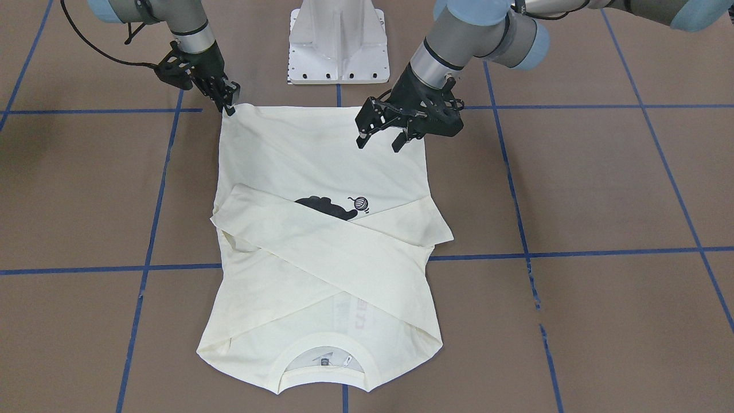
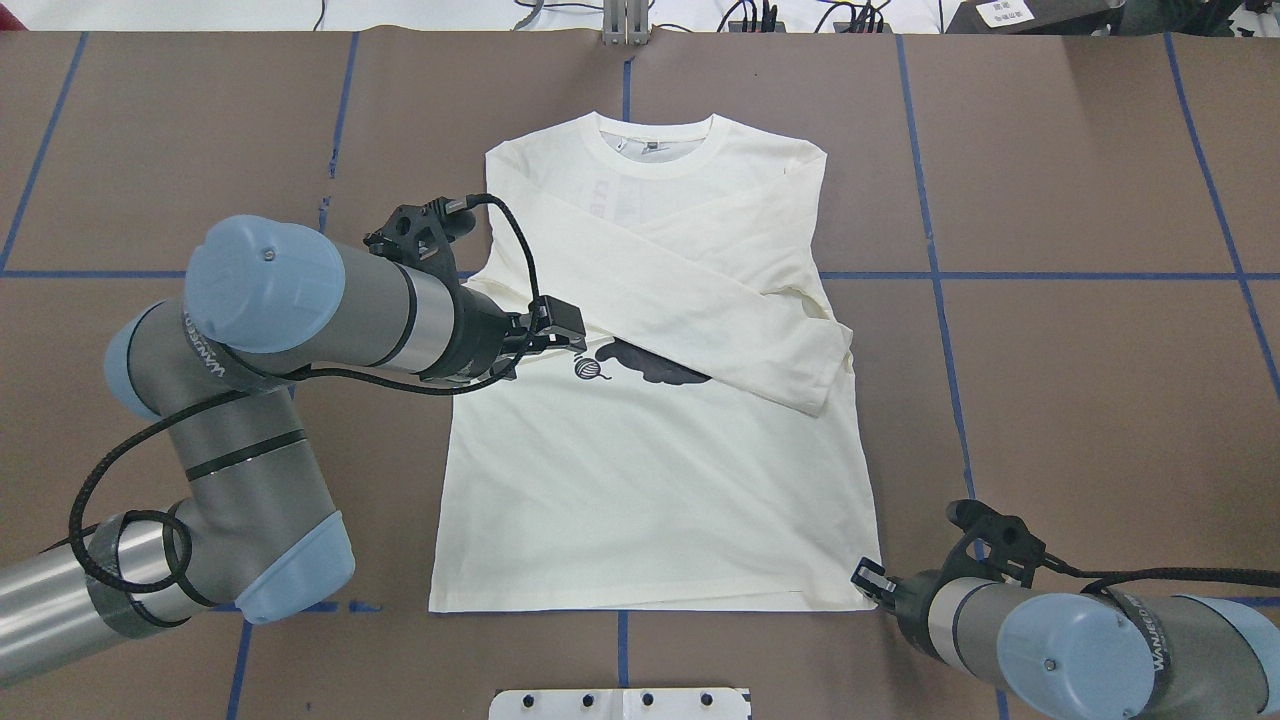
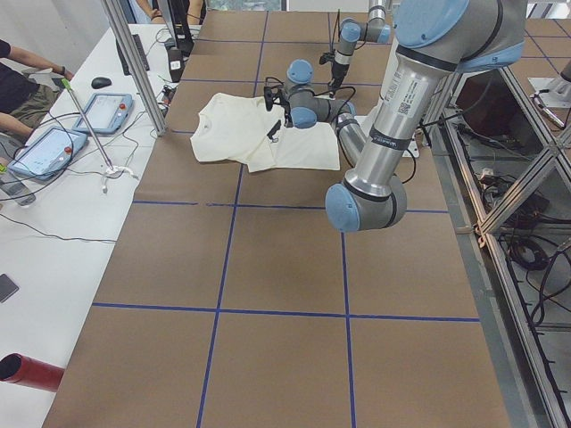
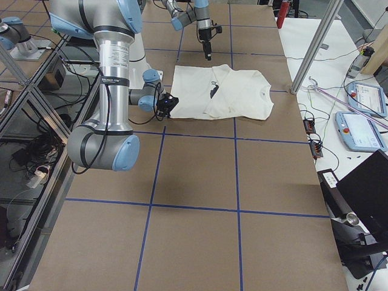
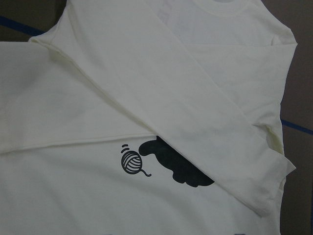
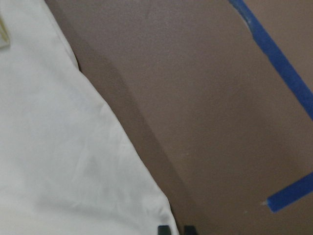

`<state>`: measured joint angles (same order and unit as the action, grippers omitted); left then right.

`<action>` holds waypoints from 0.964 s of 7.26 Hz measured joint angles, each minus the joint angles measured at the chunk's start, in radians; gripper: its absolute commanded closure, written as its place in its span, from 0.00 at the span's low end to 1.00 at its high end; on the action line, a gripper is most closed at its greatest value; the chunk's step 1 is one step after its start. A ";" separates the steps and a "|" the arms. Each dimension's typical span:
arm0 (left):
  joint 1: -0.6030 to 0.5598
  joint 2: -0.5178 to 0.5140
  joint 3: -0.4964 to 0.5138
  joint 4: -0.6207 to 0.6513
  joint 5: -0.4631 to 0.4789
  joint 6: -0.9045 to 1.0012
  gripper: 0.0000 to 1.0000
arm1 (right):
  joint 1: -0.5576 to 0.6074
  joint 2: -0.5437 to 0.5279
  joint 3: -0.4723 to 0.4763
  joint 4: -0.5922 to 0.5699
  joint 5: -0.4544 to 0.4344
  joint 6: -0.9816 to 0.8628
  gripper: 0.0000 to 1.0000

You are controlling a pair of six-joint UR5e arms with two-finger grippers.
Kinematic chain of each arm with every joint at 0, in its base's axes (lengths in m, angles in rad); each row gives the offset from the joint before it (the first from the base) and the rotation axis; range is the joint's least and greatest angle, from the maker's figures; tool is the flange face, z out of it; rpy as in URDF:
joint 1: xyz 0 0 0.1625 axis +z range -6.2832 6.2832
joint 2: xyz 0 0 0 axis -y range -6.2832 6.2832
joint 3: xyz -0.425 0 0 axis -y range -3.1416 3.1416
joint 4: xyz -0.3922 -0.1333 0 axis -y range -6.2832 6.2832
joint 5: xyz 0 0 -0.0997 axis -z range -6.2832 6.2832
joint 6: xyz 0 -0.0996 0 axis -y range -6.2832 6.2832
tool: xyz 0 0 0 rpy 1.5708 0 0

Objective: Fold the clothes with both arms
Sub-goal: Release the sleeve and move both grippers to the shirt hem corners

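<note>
The shirt lies flat mid-frame on the table, sleeves crossed, collar at the bottom. Upper left, the right gripper seems nipped shut on a hem corner; the left gripper hangs open and empty over the hem, upper centre. It should pinch the other corner squarely, so both lift evenly.

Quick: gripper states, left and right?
Left gripper: open, above the T-shirt, holding nothing.
Right gripper: closed on the T-shirt's hem corner.

Crossed sleeves atop T-shirt on table
</note>
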<state>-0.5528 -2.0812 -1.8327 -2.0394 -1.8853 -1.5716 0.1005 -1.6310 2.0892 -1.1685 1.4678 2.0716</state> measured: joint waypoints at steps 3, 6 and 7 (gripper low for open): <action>0.037 0.045 -0.046 0.080 0.013 -0.098 0.14 | 0.001 -0.041 0.070 0.002 -0.004 -0.002 1.00; 0.237 0.145 -0.219 0.380 0.171 -0.235 0.22 | 0.003 -0.058 0.100 0.003 0.000 -0.008 1.00; 0.311 0.171 -0.235 0.440 0.206 -0.293 0.24 | 0.002 -0.055 0.101 0.003 0.000 -0.008 1.00</action>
<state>-0.2417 -1.9103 -2.0672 -1.5997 -1.6789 -1.8651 0.1024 -1.6861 2.1906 -1.1654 1.4678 2.0634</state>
